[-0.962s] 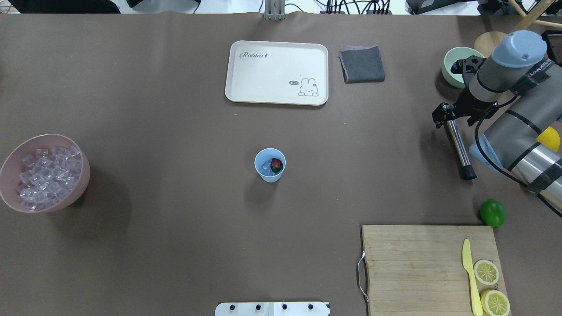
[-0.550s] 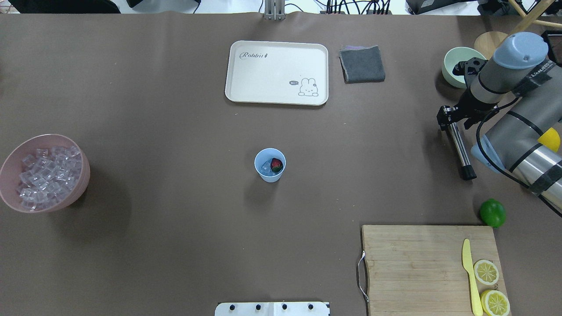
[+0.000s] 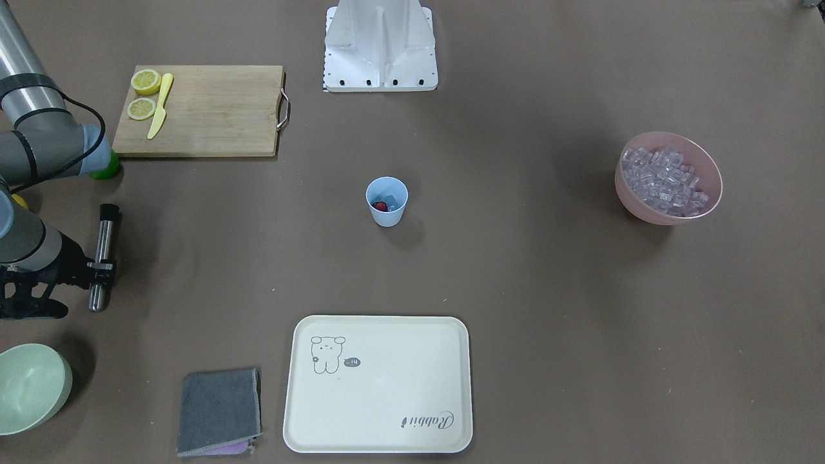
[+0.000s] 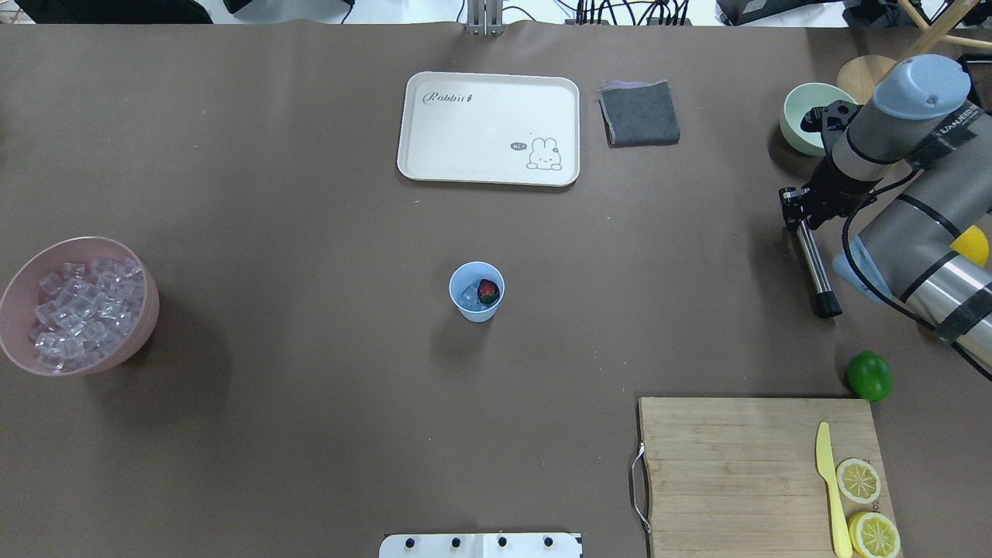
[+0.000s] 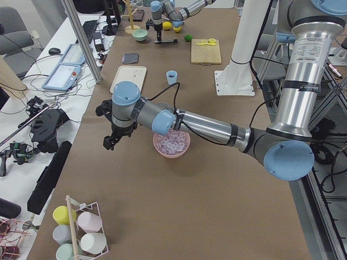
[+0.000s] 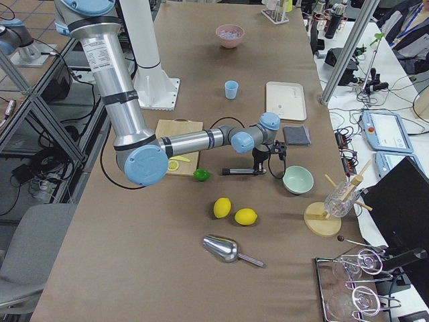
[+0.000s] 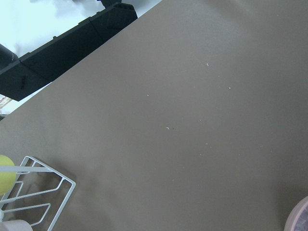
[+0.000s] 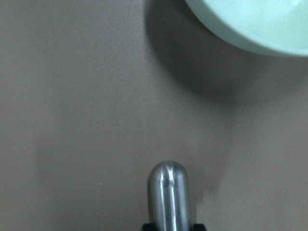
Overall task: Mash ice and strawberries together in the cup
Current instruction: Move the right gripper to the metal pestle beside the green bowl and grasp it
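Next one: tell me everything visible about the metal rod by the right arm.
The metal rod is a slim, shiny, steel-looking cylinder with a black cap at one end and a rounded bare end at the other. It lies nearly level, low over the table, between the pale green bowl and the lime. The right gripper is closing its jaws on it near the rounded end. Whether the cap touches the table cannot be told.

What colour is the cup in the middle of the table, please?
The cup is light blue, best seen in the front-facing view.
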`<move>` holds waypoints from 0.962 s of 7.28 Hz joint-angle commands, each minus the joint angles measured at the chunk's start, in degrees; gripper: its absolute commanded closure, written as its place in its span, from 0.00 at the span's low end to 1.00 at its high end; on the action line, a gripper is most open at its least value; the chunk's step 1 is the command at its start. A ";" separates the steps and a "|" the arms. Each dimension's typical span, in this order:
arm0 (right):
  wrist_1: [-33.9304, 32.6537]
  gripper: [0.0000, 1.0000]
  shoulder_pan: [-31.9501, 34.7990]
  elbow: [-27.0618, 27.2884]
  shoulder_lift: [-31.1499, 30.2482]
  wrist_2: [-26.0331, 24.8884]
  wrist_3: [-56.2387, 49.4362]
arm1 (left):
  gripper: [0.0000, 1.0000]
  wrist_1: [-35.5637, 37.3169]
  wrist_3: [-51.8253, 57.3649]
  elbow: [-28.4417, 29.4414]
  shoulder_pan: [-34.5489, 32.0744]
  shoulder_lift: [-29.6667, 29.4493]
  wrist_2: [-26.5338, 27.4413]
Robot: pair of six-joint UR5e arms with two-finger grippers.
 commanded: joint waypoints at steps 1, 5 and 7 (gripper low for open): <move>0.10 1.00 0.63 0.83 0.22 0.02 -0.02 | 0.03 0.09 0.00 0.04 0.20 -0.19 0.00; -0.42 1.00 1.77 9.33 -0.31 -4.37 1.03 | 0.03 0.18 0.00 0.13 0.20 -1.07 0.00; -0.60 1.00 2.31 18.46 -0.66 -9.26 1.04 | 0.03 0.18 -0.18 -1.18 0.20 -0.46 -0.52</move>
